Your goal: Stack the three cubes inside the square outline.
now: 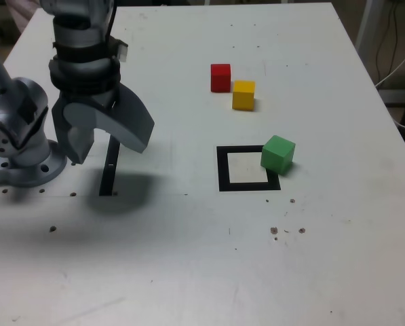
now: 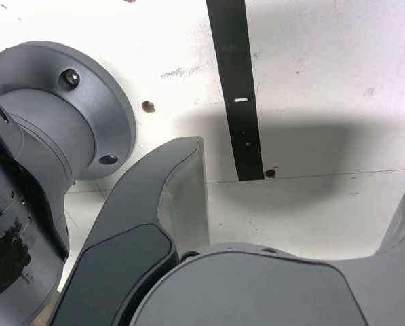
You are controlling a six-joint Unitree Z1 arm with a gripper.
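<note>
A close look down past the gripper point(image 2: 297, 204) onto a white table point(image 2: 338, 81). Its two dark grey fingers point(image 2: 155, 217) are spread wide apart with nothing between them, one showing in full, the other only as a sliver at the frame edge. A thin black strip point(image 2: 236, 88) lies flat on the table beyond the gap, ending beside a small hole. The arm's round grey base point(image 2: 60, 109) stands next to the fuller finger, and the gripper's shadow falls across the strip

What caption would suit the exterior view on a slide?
Open gripper hovers near the arm's base, far from the red cube, yellow cube and green cube overlapping the square outline.
</note>
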